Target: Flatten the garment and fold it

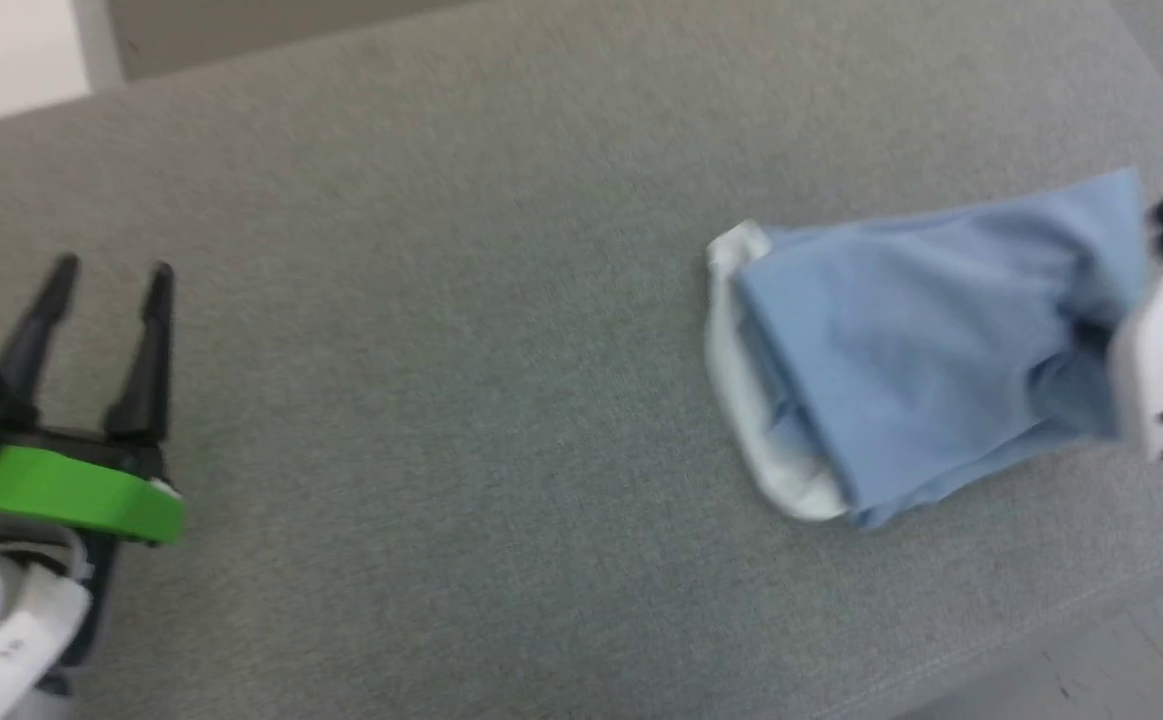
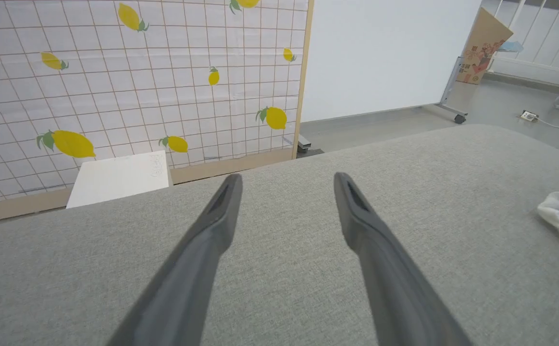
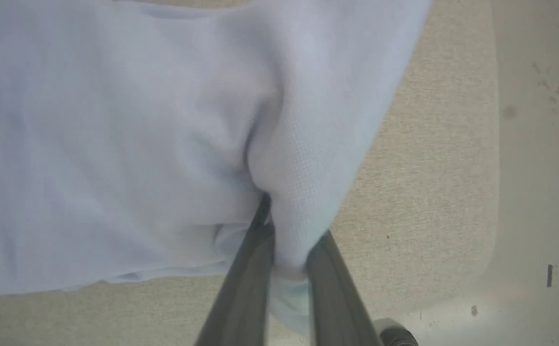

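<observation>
Grey upholstery (image 1: 441,420), lemon-print screen (image 2: 130,81) behind, carries one polo shirt (image 1: 921,350) clamped by your right gripper (image 3: 292,226); left gripper (image 1: 114,268) spread apart.

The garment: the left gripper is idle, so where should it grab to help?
Likely the garment's white collar end, nearest the open left gripper; slide the fingers in low from the robot's left, since the right gripper pinches the opposite end.

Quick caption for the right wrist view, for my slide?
Right gripper shut on a fold of the light blue shirt over the grey cushion.
</observation>
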You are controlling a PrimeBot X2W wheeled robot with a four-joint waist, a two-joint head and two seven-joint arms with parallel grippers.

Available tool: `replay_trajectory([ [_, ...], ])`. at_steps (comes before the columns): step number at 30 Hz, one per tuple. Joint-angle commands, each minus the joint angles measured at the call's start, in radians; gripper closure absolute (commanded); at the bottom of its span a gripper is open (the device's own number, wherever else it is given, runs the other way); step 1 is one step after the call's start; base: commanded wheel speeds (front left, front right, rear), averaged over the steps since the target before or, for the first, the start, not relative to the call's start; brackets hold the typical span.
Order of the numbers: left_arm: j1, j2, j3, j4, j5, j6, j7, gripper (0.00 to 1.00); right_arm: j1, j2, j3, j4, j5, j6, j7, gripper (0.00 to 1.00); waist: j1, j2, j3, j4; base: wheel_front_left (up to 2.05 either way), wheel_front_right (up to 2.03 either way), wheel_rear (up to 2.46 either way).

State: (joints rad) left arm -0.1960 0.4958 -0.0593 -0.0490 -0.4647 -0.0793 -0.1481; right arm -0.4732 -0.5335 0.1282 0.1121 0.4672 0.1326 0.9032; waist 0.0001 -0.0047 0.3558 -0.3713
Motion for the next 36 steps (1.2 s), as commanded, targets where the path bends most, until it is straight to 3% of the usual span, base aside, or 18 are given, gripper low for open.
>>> replay_trajectory([
  [1,-0.006,0.032,0.021,-0.029,0.007,0.001,0.011,0.00,-0.021,-0.003,-0.051,0.000,-0.028,-0.002,-0.009,1.00,-0.0001,0.0047,0.170,-0.025,0.00,0.00,0.00],
  [11,0.090,0.178,0.207,-0.230,-0.020,0.037,0.078,0.00,-0.008,0.078,-0.394,-0.058,-0.191,-0.002,-0.023,1.00,-0.0001,0.0047,0.335,-0.003,0.00,0.00,0.00],
  [18,0.176,0.225,0.312,-0.321,-0.031,0.056,0.108,0.00,-0.015,0.117,-0.515,-0.113,-0.299,-0.002,-0.027,1.00,-0.0001,0.0047,0.373,-0.022,0.00,0.00,0.00],
  [19,0.185,0.228,0.322,-0.328,-0.032,0.056,0.108,0.00,-0.015,0.123,-0.528,-0.119,-0.310,-0.002,-0.031,0.59,-0.0001,0.0047,0.372,-0.025,0.00,0.00,0.00],
  [20,0.191,0.230,0.328,-0.331,-0.033,0.057,0.108,0.00,-0.013,0.123,-0.534,-0.124,-0.321,-0.002,-0.030,0.00,-0.0001,0.0047,0.370,-0.026,0.00,0.00,0.00],
  [28,0.207,0.226,0.325,-0.342,-0.026,0.063,0.099,0.00,-0.010,0.094,-0.567,-0.174,-0.340,-0.002,-0.046,0.00,-0.0001,0.0047,0.312,-0.027,0.00,0.00,0.00],
  [36,0.165,0.164,0.245,-0.272,-0.024,0.076,0.055,0.00,-0.099,0.045,-0.476,-0.232,-0.238,-0.002,-0.183,0.00,-0.0001,0.0047,0.188,0.008,0.00,0.00,0.00],
])
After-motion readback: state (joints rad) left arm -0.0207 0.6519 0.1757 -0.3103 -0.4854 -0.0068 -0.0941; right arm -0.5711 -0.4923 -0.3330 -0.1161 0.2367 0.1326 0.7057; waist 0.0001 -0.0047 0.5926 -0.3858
